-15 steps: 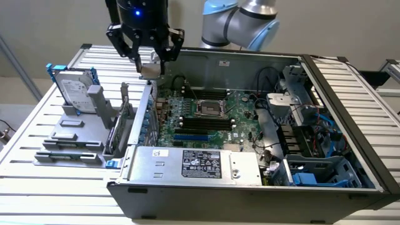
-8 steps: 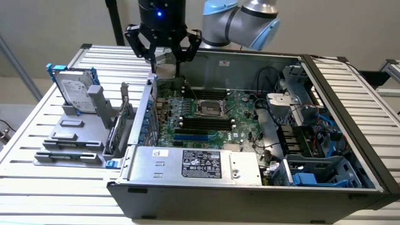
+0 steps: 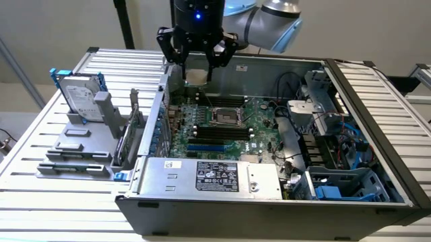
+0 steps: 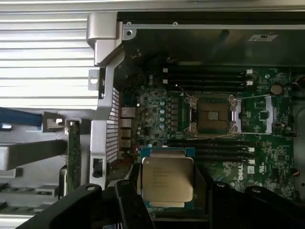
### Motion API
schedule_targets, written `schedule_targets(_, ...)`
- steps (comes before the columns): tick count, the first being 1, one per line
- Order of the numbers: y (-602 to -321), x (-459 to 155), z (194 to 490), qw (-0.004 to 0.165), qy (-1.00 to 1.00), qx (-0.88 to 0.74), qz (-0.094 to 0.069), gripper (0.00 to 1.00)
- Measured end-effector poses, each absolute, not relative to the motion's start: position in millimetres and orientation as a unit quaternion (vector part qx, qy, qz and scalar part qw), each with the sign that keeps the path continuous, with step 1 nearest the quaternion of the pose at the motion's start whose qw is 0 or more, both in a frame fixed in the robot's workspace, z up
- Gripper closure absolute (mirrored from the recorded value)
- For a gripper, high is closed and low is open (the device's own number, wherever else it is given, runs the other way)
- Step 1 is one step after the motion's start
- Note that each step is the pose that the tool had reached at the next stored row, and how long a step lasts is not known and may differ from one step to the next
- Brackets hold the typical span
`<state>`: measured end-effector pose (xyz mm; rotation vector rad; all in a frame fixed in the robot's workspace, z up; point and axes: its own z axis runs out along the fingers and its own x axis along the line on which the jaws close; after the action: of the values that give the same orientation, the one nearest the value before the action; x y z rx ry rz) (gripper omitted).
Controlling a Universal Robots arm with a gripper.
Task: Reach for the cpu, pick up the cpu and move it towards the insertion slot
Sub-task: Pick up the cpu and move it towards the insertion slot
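In the exterior view, the gripper (image 3: pixel 197 75) hangs above the rear edge of the open computer case (image 3: pixel 377 131), its black fingers (image 3: pixel 176 63) closed in on the cpu (image 3: pixel 197 76), which it grasps by the edges, pale face toward the camera. The chip is in the air, clear of the board, near the case's back wall. Inside the case lies the green motherboard (image 3: pixel 259 113), and on it the insertion slot (image 3: pixel 227 117), a dark square in a silvery frame, well apart from the chip and nearer the camera. The arm (image 3: pixel 273 22) comes down from the top of the picture, wrist pointing straight down. On the exterior view's left, a hard drive (image 3: pixel 81 101) with blue rails stands upright in a grey holder on the table (image 3: pixel 40 201).

In the wrist view, the cpu (image 4: pixel 167 179) sits clamped between the fingers (image 4: pixel 128 205), its silvery lid showing. The insertion slot (image 4: pixel 212 116) lies open on the motherboard (image 4: pixel 267 157) beyond it, apart from the chip.
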<state>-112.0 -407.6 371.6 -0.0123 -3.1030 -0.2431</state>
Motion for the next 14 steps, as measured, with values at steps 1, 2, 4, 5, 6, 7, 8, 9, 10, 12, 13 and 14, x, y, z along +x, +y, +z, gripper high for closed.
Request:
schedule_targets(1,-407,-107,371,0.015,-0.997,-0.004,-0.078,0.46)
schedule_targets(2,-405,-103,371,0.014,-0.997,-0.004,-0.078,0.46)
schedule_targets(4,-400,-95,370,0.015,-0.997,-0.004,-0.078,0.46)
schedule_targets(5,-397,-92,369,0.015,-0.997,-0.004,-0.077,0.46)
schedule_targets(6,-394,-89,369,0.015,-0.997,-0.004,-0.077,0.46)
schedule_targets(7,-390,-86,368,0.014,-0.997,-0.004,-0.077,0.46)
schedule_targets(8,-387,-82,368,0.015,-0.997,-0.004,-0.076,0.46)
schedule_targets(9,-384,-79,367,0.015,-0.997,-0.004,-0.076,0.46)
schedule_targets(10,-381,-76,366,0.015,-0.997,-0.004,-0.075,0.46)
schedule_targets(12,-376,-69,365,0.014,-0.997,-0.004,-0.074,0.46)
schedule_targets(13,-373,-65,365,0.014,-0.997,-0.004,-0.073,0.46)
schedule_targets(14,-371,-62,365,0.014,-0.997,-0.004,-0.072,0.46)
